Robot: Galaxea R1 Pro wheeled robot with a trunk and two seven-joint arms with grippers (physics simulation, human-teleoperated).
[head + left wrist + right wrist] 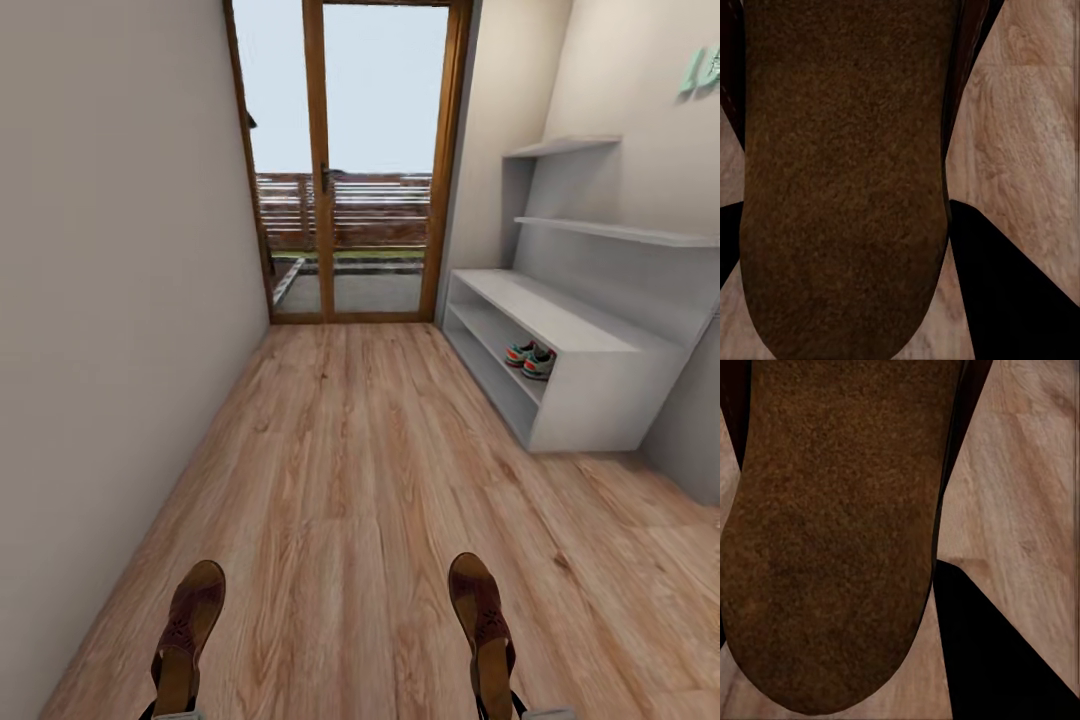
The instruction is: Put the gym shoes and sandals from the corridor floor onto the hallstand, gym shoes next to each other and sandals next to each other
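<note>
Head view has both gym shoes [530, 359] already on the rack's [590, 405] lower shelf, while each arm's fingers carry a clamped sandal, left [187, 625] and right [482, 610], yet to be shelved

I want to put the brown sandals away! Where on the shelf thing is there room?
The pale grey hallstand's flat top and the two stepped shelves above it are bare. The green-striped cream sneakers sit at the near end of the upper low compartment; its far end, toward the wooden glass door, is free.
</note>
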